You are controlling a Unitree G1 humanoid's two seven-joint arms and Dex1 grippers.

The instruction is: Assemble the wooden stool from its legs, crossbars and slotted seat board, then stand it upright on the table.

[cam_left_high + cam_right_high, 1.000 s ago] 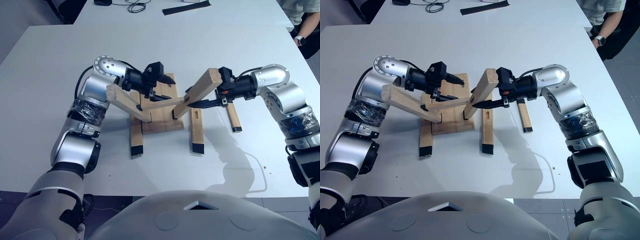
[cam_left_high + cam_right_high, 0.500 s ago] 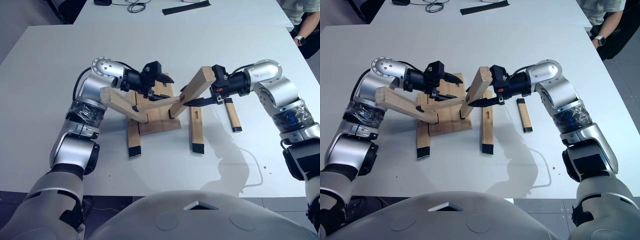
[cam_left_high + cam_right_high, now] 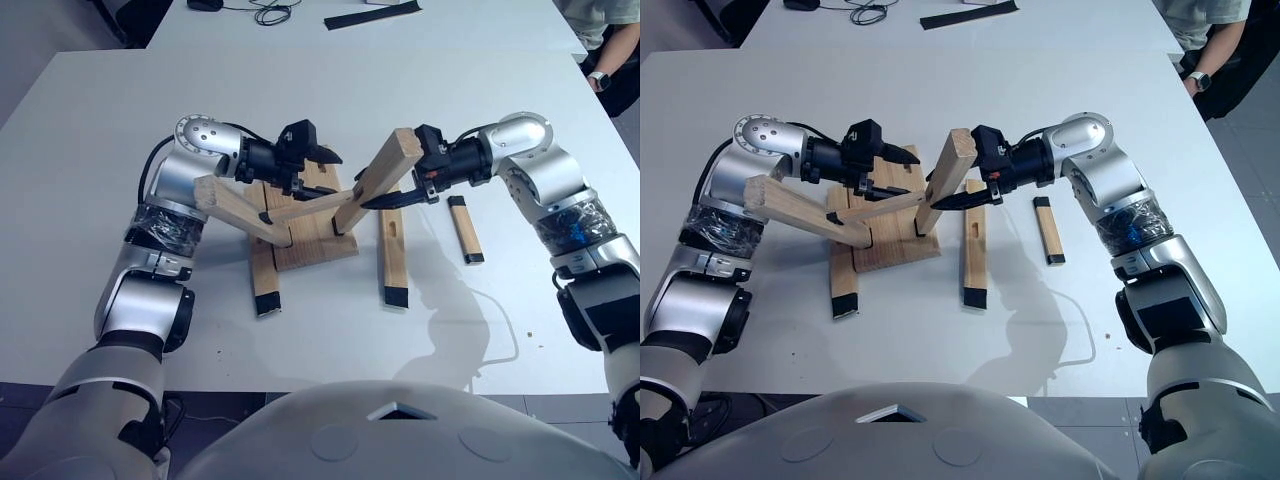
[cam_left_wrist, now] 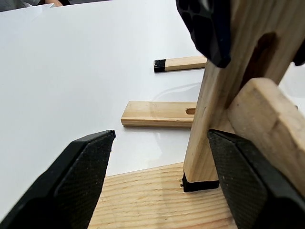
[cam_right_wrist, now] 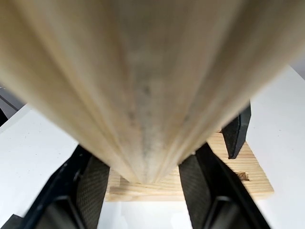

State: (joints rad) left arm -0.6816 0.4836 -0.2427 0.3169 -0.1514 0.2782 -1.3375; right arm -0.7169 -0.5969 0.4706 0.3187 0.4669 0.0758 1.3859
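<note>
Right fingers clamp leg; left fingers spread.

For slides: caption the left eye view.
Right hand grips a tilted pale wooden leg, its black foot on the flat wooden seat board.

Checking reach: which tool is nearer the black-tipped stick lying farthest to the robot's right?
Right. The right tool, clamped on a raised leg, hangs left of the stick; the left tool is farther, over the board.
</note>
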